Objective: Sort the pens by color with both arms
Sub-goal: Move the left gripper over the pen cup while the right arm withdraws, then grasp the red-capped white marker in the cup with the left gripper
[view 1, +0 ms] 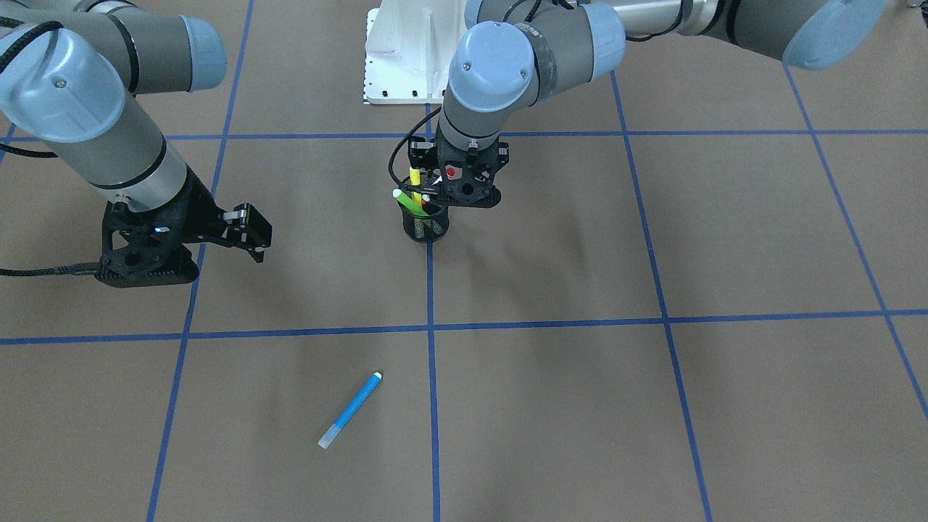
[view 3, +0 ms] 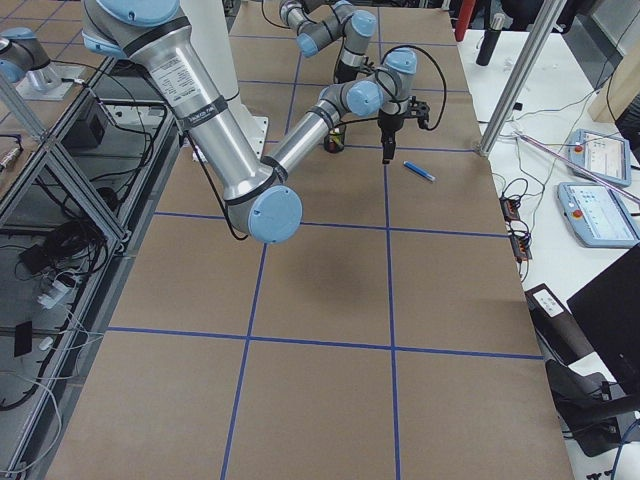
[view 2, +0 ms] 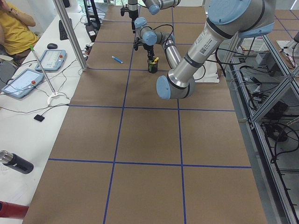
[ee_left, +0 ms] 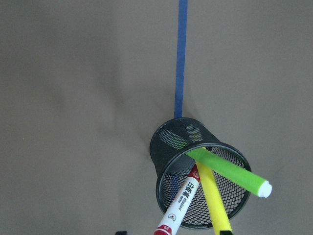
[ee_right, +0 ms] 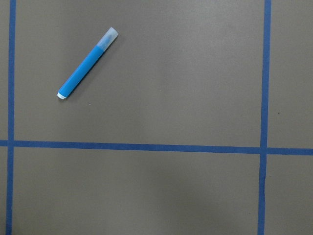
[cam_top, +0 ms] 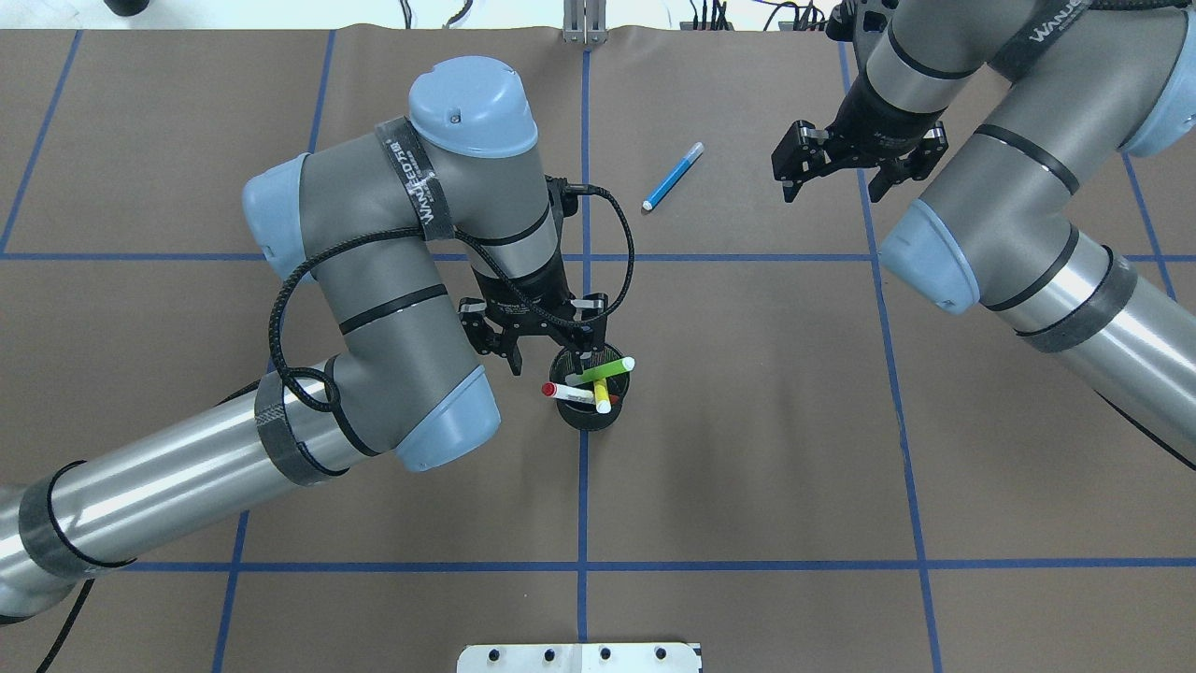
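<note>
A black mesh cup [cam_top: 590, 416] stands on the centre tape line. In it lean the green pen [cam_top: 607, 370], the yellow pen [cam_top: 602, 394] and the white pen with red ends [cam_top: 568, 393]. My left gripper [cam_top: 549, 363] is open and empty, just above the cup's far-left rim. The left wrist view shows the cup [ee_left: 166, 142] with the green pen [ee_left: 230, 172], the yellow pen [ee_left: 215, 203] and the red-ended pen [ee_left: 182, 203]. The blue pen [cam_top: 673, 176] lies flat on the table. My right gripper [cam_top: 832, 185] is open and empty, to the right of it. The blue pen also shows in the right wrist view [ee_right: 88, 62].
The white base pedestal [cam_top: 579, 657] sits at the robot's edge of the brown table. Blue tape lines [view 1: 432, 326] mark a grid. Tablets [view 2: 51, 59] and a person in yellow [view 2: 16, 28] are beyond the far edge.
</note>
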Robot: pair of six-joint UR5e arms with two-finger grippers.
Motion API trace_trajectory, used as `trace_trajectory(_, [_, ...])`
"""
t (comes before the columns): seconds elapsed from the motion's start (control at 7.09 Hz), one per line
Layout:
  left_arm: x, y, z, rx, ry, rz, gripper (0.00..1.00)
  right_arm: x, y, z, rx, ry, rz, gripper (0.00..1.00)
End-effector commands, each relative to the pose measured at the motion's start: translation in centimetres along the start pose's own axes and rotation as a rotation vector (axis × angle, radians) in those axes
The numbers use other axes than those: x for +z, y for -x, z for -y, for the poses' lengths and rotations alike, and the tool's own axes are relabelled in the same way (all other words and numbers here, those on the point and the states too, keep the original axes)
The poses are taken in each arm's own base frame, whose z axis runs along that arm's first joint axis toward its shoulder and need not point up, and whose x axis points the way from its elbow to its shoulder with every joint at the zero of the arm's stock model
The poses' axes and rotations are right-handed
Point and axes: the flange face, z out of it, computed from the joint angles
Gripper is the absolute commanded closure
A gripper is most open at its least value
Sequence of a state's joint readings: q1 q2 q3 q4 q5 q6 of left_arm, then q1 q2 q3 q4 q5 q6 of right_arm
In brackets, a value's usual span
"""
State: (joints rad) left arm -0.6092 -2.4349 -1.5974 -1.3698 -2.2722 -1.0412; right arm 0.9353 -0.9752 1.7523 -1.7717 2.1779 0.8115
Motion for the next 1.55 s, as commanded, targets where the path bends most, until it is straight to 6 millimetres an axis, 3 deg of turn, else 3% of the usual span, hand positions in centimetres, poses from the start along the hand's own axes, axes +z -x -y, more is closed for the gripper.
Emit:
trace_trajectory(0.0, [0.9, 0.7, 0.1, 0.102, 0.018, 0.008, 0.35, 0.1, -0.2, 0.0, 0.003, 0.001, -0.003, 0.01])
trace_trajectory(0.71, [3.1, -0.8, -1.8, 0.198, 0.053, 0.005, 0.53, 0.4, -0.3, 0.0, 0.004, 0.004, -0.007, 0.01])
trace_trajectory(1.41, [3.8, -0.6, -1.2, 0.224, 0.048, 0.000, 0.57, 0.6, -0.4, 0.2, 0.004, 0.003, -0.011, 0.01])
